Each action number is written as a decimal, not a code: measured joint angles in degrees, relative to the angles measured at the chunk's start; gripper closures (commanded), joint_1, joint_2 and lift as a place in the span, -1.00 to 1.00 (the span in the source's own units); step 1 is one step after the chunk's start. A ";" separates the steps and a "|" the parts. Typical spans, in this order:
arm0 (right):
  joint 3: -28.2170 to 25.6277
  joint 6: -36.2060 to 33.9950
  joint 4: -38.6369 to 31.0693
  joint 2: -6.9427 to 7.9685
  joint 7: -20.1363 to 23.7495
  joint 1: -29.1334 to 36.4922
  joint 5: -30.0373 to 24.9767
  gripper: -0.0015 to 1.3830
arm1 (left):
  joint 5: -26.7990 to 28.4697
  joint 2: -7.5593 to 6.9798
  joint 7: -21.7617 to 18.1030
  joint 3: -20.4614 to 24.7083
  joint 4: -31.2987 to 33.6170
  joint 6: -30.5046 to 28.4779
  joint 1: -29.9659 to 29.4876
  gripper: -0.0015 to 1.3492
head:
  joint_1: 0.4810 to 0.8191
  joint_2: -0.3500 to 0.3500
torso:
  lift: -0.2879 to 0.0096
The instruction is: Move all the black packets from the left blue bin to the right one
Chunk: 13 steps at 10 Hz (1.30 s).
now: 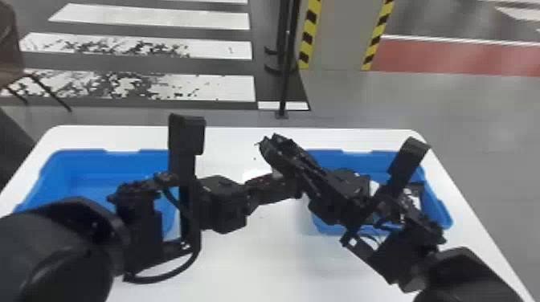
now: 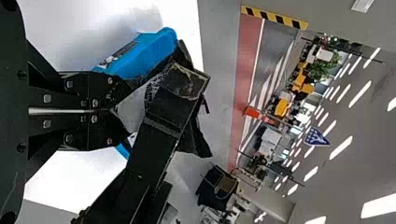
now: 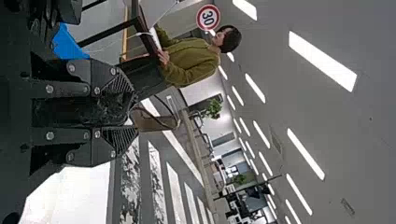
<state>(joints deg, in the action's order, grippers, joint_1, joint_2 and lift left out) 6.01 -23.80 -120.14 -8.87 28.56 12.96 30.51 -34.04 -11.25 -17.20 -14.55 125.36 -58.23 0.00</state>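
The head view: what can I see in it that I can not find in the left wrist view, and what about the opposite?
Head view: the left blue bin.
Left wrist view: ceiling lights and a triangular blue sign.
Both: the white table, what looks like the right blue bin, yellow-black striping and red floor.

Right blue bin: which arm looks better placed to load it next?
Right, probably: its pincer seems to grip a black packet, and that arm crosses over the bin; the left arm comes from farther off.
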 measured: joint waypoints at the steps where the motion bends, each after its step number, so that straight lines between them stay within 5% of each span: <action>1: -0.08 0.24 -0.03 -0.07 0.03 0.09 0.63 0.85 | -0.31 0.06 0.05 0.33 0.00 1.46 -0.35 -0.45 | 0.27 -0.29 | -0.01; 2: -0.71 0.40 -0.01 -0.16 0.05 0.07 0.85 0.85 | -0.76 0.15 0.04 0.84 0.00 2.83 -0.94 -0.76 | 0.27 -0.29 | -0.01; 3: -2.40 0.46 0.68 -0.19 -0.03 -0.30 0.67 0.85 | -1.58 0.18 -0.13 1.45 0.29 4.55 -2.23 -0.85 | 0.27 -0.34 | -0.01; 6: -12.92 0.73 9.14 -0.85 -0.10 -4.95 -1.65 0.85 | -3.07 0.79 -1.02 6.06 4.46 10.12 -10.15 -0.82 | 0.27 -0.59 | -0.01; 8: -18.18 1.60 18.88 -3.21 -1.07 -8.75 -3.97 0.85 | -3.38 2.52 -1.09 12.75 8.91 15.27 -17.72 -0.82 | 0.27 -0.70 | -0.01; 9: -19.54 2.08 23.21 -4.28 -2.38 -10.16 -4.69 0.59 | -3.25 3.74 -1.10 16.93 11.48 18.70 -22.03 -0.82 | 0.27 -0.70 | -0.01; 11: -21.36 1.62 29.00 -5.47 -3.49 -11.86 -6.98 -0.73 | -1.02 7.22 -2.89 25.93 14.85 28.31 -29.68 -0.82 | 0.27 -0.58 | -0.01; 12: -22.36 2.06 28.52 -5.57 -4.59 -11.17 -9.93 -0.92 | 1.17 8.87 -4.67 30.29 15.24 31.89 -32.60 -0.82 | 0.27 -0.51 | -0.01; 13: -22.77 3.37 23.86 -5.41 -6.92 -7.74 -12.32 -0.82 | 3.42 9.91 -5.81 33.22 15.31 34.21 -35.28 -0.82 | 0.27 -0.45 | -0.01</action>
<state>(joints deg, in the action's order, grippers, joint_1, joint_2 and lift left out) -16.76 -20.43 -96.29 -14.29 21.65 5.22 18.19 -30.62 -1.34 -23.01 18.67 140.67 -24.02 -35.28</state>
